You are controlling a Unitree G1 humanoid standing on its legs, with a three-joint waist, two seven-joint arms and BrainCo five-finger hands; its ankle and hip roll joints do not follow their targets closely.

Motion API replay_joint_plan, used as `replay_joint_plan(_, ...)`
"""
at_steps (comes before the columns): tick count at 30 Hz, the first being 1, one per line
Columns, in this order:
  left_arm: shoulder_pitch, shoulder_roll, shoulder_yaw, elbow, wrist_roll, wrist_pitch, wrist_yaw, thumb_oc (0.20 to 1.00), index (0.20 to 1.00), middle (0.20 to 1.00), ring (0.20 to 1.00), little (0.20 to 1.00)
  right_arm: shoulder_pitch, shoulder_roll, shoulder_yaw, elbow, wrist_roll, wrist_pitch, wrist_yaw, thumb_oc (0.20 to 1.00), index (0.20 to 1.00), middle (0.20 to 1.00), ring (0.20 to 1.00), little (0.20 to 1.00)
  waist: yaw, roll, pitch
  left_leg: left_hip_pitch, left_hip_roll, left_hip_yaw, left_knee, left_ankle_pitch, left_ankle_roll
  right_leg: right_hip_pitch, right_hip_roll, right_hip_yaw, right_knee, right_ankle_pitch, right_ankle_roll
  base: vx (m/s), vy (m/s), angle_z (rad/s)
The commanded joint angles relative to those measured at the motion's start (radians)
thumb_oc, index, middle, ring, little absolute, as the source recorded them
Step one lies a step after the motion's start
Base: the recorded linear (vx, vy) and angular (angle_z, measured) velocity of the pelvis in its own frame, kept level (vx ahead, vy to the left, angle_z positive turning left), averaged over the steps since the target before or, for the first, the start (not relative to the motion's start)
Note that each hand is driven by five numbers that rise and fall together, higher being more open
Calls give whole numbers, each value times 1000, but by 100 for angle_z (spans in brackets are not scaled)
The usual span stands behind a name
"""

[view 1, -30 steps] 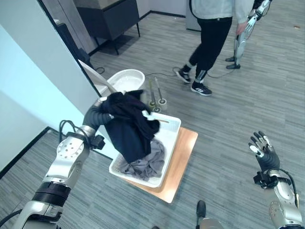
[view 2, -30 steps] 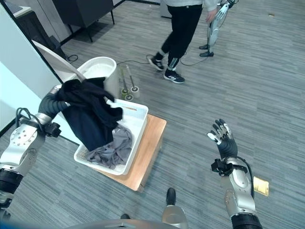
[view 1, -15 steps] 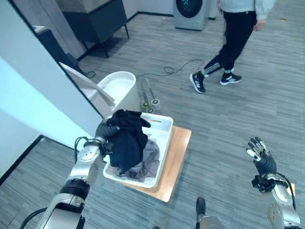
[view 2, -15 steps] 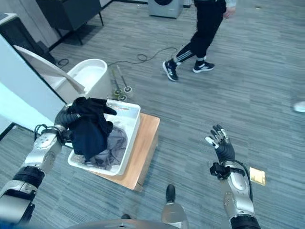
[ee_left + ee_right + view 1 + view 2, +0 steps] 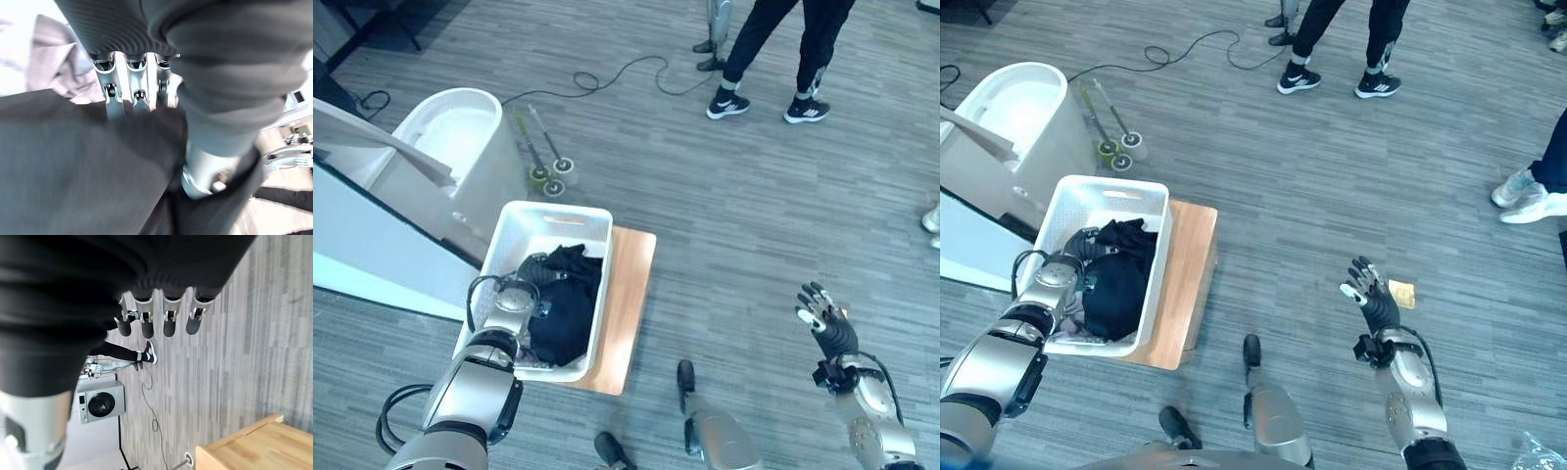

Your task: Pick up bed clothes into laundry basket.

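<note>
far left: white round tub with a slanted white panel beside it. three long-handled tools with round ends stand on the grey plank floor just beyond the tub.

white laundry basket sits on a low wooden platform, next to the tub. inside it: a dark garment on top, a grey garment partly visible under it in the left wrist view.

left hand is down inside the basket, against the dark garment. in its wrist view the fingers run into the dark cloth and their ends are buried in it; cannot tell whether they clasp the cloth or lie loose.

right hand is raised over bare floor well to the right of the basket, fingers spread and straight, nothing in it.

top right: a person's legs in dark trousers and dark shoes stand on the floor, with a cable trailing nearby. another shoe at the right edge.
</note>
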Motion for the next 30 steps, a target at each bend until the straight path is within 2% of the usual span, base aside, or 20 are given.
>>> replay_joint_plan(1, -85, 80, -37, -67, 106, -35, 37, 1000, 1000, 1000, 1000, 1000, -24, -29, -50, -33, 23, -54, 17, 1000, 1000, 1000, 1000, 1000, 40, 5, -12, -53, 107, -60, 6, 132, -73, 127, -112, -35, 17, -95, 137, -13, -8, 4)
replay_joint_plan(3, -79, 102, -58, -139, 141, -35, 33, 1000, 1000, 1000, 1000, 1000, -16, -26, -60, -24, 19, -54, 19, 1000, 1000, 1000, 1000, 1000, 51, 9, -13, -51, 105, -68, 7, 131, -70, 137, -116, -44, 17, -99, 137, -1, -16, 6)
replay_joint_plan(4, -71, 154, -72, -256, 166, -42, 26, 1000, 1000, 1000, 1000, 1000, -8, -19, -81, -22, 20, -54, 26, 1000, 1000, 1000, 1000, 1000, 66, 19, -17, -49, 101, -79, 8, 128, -68, 150, -121, -57, 18, -104, 137, 12, -16, 16)
replay_joint_plan(5, -68, 155, -71, -261, 166, -39, 25, 1000, 1000, 1000, 1000, 1000, -7, -18, -80, -22, 20, -54, 27, 1000, 1000, 1000, 1000, 1000, 65, 19, -17, -49, 101, -80, 8, 128, -68, 151, -121, -58, 17, -105, 137, 26, -30, 25)
replay_joint_plan(7, -12, 233, -32, -468, 144, -64, 25, 1000, 1000, 1000, 1000, 1000, 4, -9, -112, -15, 17, -55, 37, 1000, 1000, 1000, 1000, 1000, 95, 31, -24, -46, 95, -99, 9, 125, -66, 173, -127, -80, 19, -113, 136, 19, -29, 30)
replay_joint_plan(9, 30, 261, -5, -554, 107, -73, 16, 1000, 1000, 1000, 1000, 1000, 7, -11, -123, -12, 16, -55, 37, 1000, 1000, 1000, 1000, 1000, 101, 36, -28, -44, 94, -106, 9, 124, -66, 182, -130, -87, 19, -116, 135, 17, -13, 31)
replay_joint_plan(10, 114, 332, 40, -700, -18, -121, -40, 1000, 1000, 1000, 1000, 1000, 7, -16, -146, -9, 14, -52, 42, 1000, 1000, 1000, 1000, 1000, 115, 46, -39, -41, 91, -114, 10, 123, -66, 192, -132, -99, 19, -120, 134, 28, -8, 24)
replay_joint_plan(12, 203, 429, 69, -817, -142, -169, -128, 1000, 1000, 1000, 1000, 1000, 4, -25, -165, -5, 12, -54, 53, 1000, 1000, 1000, 1000, 1000, 130, 55, -46, -39, 89, -105, 8, 138, -57, 198, -136, -113, 18, -108, 126, 0, 3, 13)
replay_joint_plan(13, 258, 471, 91, -867, -230, -183, -194, 1000, 1000, 1000, 1000, 1000, 6, -28, -169, -6, 13, -53, 63, 1000, 1000, 1000, 1000, 1000, 132, 61, -55, -25, 87, -120, 9, 117, -67, 213, -137, -106, 19, -124, 136, 43, 15, 5)
replay_joint_plan(15, 362, 521, 139, -933, -417, -193, -308, 1000, 1000, 1000, 1000, 1000, 4, -34, -180, -1, 18, -60, 77, 1000, 1000, 1000, 1000, 1000, 144, 70, -68, -14, 83, -122, 8, 114, -67, 225, -139, -110, 19, -127, 136, 76, 15, 8)
replay_joint_plan(17, 458, 535, 187, -991, -545, -183, -396, 1000, 1000, 1000, 1000, 1000, 1, -33, -182, -3, 22, -66, 86, 1000, 1000, 1000, 1000, 1000, 151, 79, -79, -6, 81, -124, 8, 112, -67, 234, -141, -113, 20, -131, 135, 24, 8, 14)
replay_joint_plan(18, 497, 539, 213, -1015, -567, -181, -407, 1000, 1000, 1000, 1000, 1000, 2, -31, -183, -3, 24, -69, 88, 1000, 1000, 1000, 1000, 1000, 152, 82, -81, -4, 79, -125, 8, 112, -67, 238, -141, -113, 20, -132, 134, 28, 9, 7)
replay_joint_plan(20, 601, 487, 278, -1036, -704, -150, -489, 1000, 1000, 1000, 1000, 1000, 3, -23, -194, 6, 28, -76, 92, 1000, 1000, 1000, 1000, 1000, 161, 86, -89, 3, 75, -131, 8, 110, -66, 249, -145, -117, 21, -136, 133, 38, 7, 10)
replay_joint_plan(22, 715, 374, 355, -1048, -736, -142, -483, 1000, 1000, 1000, 1000, 1000, 11, -13, -203, 7, 23, -77, 95, 1000, 1000, 1000, 1000, 1000, 165, 92, -96, 13, 70, -139, 9, 107, -62, 266, -148, -127, 24, -145, 128, 34, 4, 11)
replay_joint_plan(25, 816, 124, 412, -1016, -786, -132, -460, 1000, 1000, 1000, 1000, 1000, 13, 17, -237, 9, 20, -80, 88, 1000, 1000, 1000, 1000, 1000, 178, 91, -97, 8, 66, -141, 10, 119, -44, 273, -156, -146, 35, -142, 113, -1, -5, 16)
replay_joint_plan(26, 834, -7, 435, -938, -766, -146, -397, 1000, 1000, 1000, 1000, 1000, 17, 36, -244, 23, 23, -83, 79, 1000, 1000, 1000, 1000, 1000, 182, 89, -103, 19, 63, -157, 11, 99, -50, 286, -156, -142, 35, -160, 117, -57, -22, 17)
replay_joint_plan(27, 834, -10, 436, -939, -764, -147, -395, 1000, 1000, 1000, 1000, 1000, 16, 34, -244, 22, 23, -83, 79, 1000, 1000, 1000, 1000, 1000, 180, 90, -99, 11, 65, -144, 11, 116, -41, 277, -156, -150, 38, -148, 109, 3, -9, 27)
replay_joint_plan(28, 860, -73, 455, -920, -696, -185, -305, 1000, 1000, 1000, 1000, 1000, 23, 73, -249, 26, 51, -83, 72, 1000, 1000, 1000, 1000, 1000, 185, 87, -99, 10, 65, -145, 13, 115, -39, 279, -156, -152, 41, -152, 104, -82, -27, 19)
replay_joint_plan(29, 874, -172, 459, -863, -624, -205, -178, 1000, 1000, 1000, 1000, 1000, 25, 137, -217, 74, 137, -82, 69, 1000, 1000, 1000, 1000, 1000, 190, 82, -96, 6, 66, -153, 17, 116, -37, 282, -155, -159, 47, -160, 98, -17, -19, 13)
replay_joint_plan(30, 874, -173, 459, -863, -623, -206, -177, 1000, 1000, 1000, 1000, 1000, 24, 137, -216, 75, 137, -83, 70, 1000, 1000, 1000, 1000, 1000, 189, 82, -96, 6, 66, -153, 17, 116, -37, 282, -155, -159, 47, -160, 98, -17, -38, -1)
